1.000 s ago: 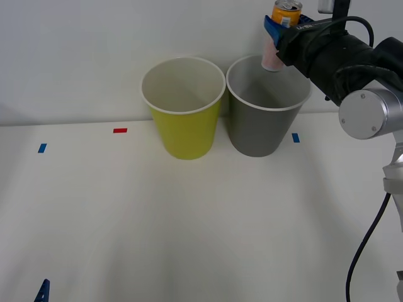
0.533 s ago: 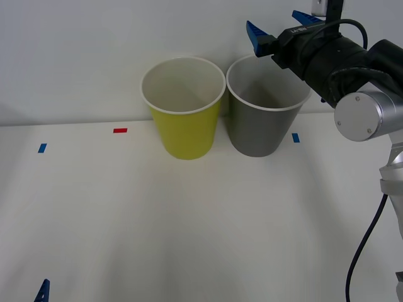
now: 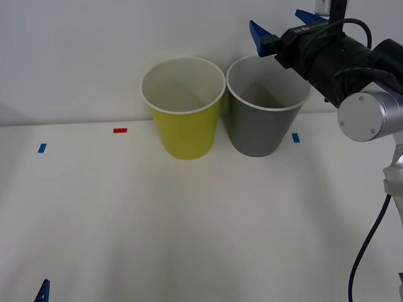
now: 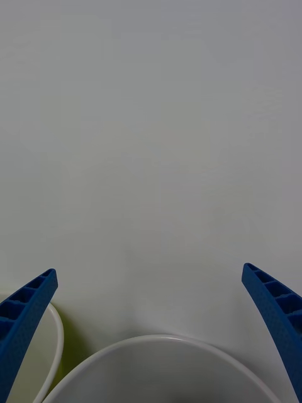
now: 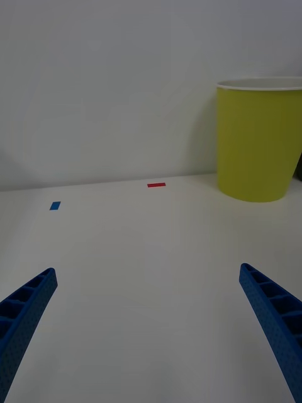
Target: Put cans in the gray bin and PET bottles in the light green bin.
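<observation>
— From the front, what's over there?

— The right gripper [image 3: 284, 22] hangs above the far rim of the gray bin [image 3: 255, 129], blue fingers spread apart and empty. The light green bin [image 3: 186, 129] stands just beside it on the white desk [image 3: 201, 220]. A red tape mark [image 3: 119, 130] and blue ones [image 3: 41, 148] sit on the desk.

— And the right wrist camera?

— Fingers [image 4: 25, 308] wide apart, the gray bin's white rim [image 4: 157, 343] between them, the green bin's edge [image 4: 56, 340] off to one side.

— The left one?

— The left gripper [image 5: 148, 327] is well above the desk, fingers apart, nothing between them. The light green bin [image 5: 258, 145] stands well ahead. I can't see the can.
</observation>
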